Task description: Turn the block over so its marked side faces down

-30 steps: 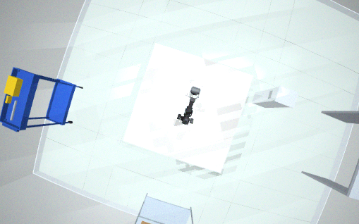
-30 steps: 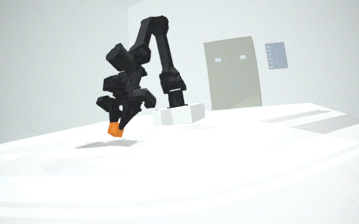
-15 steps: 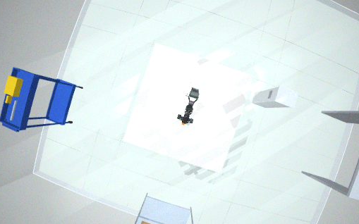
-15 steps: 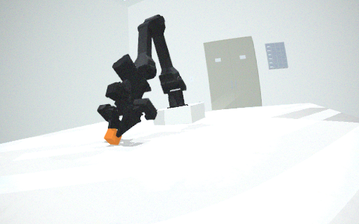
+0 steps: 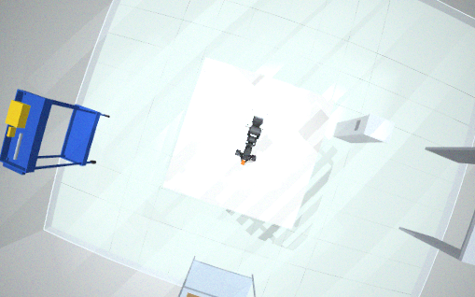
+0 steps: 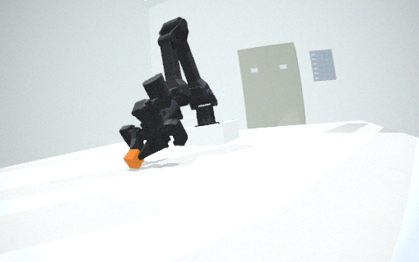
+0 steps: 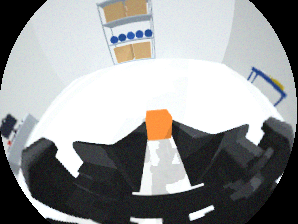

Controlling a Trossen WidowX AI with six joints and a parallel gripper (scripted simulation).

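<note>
The orange block [image 5: 243,162] [image 6: 133,159] [image 7: 159,125] is held between the fingertips of my gripper [image 6: 138,155] [image 7: 159,131], which is shut on it. In the exterior view the gripper slants down and forward, and the block is tilted with a lower corner at or just above the white table [image 6: 232,194] [image 5: 198,135]. A shadow lies close under it. No mark shows on the block's visible faces; the marked side cannot be made out.
The arm's white base block [image 6: 207,135] stands behind the gripper. Beyond the table are a blue cart [image 5: 73,135] [image 7: 270,85], a shelf with boxes [image 7: 132,52], a white cabinet-like box [image 5: 363,129] and a beige double door [image 6: 271,86].
</note>
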